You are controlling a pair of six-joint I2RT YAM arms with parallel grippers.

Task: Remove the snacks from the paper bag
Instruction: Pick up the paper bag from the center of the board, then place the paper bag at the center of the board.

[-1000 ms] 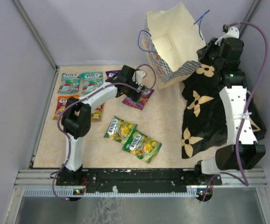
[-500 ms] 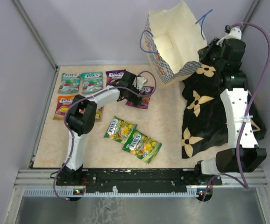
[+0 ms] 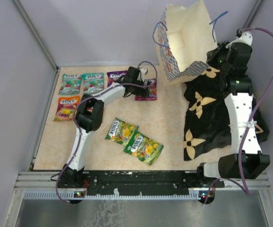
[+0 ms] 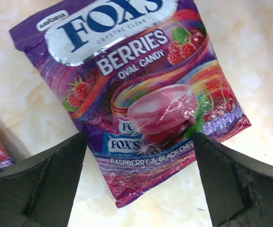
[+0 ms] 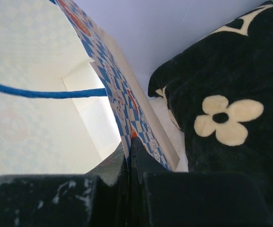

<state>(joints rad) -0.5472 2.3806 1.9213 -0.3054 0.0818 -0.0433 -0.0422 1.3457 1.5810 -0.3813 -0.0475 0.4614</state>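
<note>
- Right now the left hand point(image 4: 141, 196) hangs over the purple berries packet point(image 4: 136, 99), jaws spread wide. One black finger point(image 4: 51, 182) is at the packet's 8 o'clock corner and the other at its 4 o'clock corner.
- Can't tell whether the fingers touch the wrapper. The packet lies flat on the table point(image 4: 250, 56), label up.
- In the top view that left hand point(image 3: 145, 88) and the berries packet point(image 3: 143, 97) sit at 12 o'clock on the table point(image 3: 169, 123), just left of centre.
- The right hand point(image 5: 129, 163) is pinched tight on the checkered rim of the paper bag point(image 5: 113, 85).
- A blue cord handle point(image 5: 42, 92) crosses the bag's cream inside.
- From above, the paper bag point(image 3: 183, 42) is lifted off the table at 1 o'clock, tilted with its mouth open to the camera. The right hand point(image 3: 217, 59) grips its rim at the bag's 4 o'clock side.
- Snacks already on the table: teal packet point(image 3: 70, 83), teal-green packet point(image 3: 93, 82) and second purple packet point(image 3: 115, 75) in a row at 11 o'clock.
- The orange-yellow packet point(image 3: 66, 106) is at 10 o'clock.
- Two green packets point(image 3: 121, 131) lie overlapping near 6 o'clock.
- The black flower cloth point(image 3: 207, 118) covers the 3 o'clock side under the right arm. It is also seen beside the bag in the right wrist view point(image 5: 231, 109).
</note>
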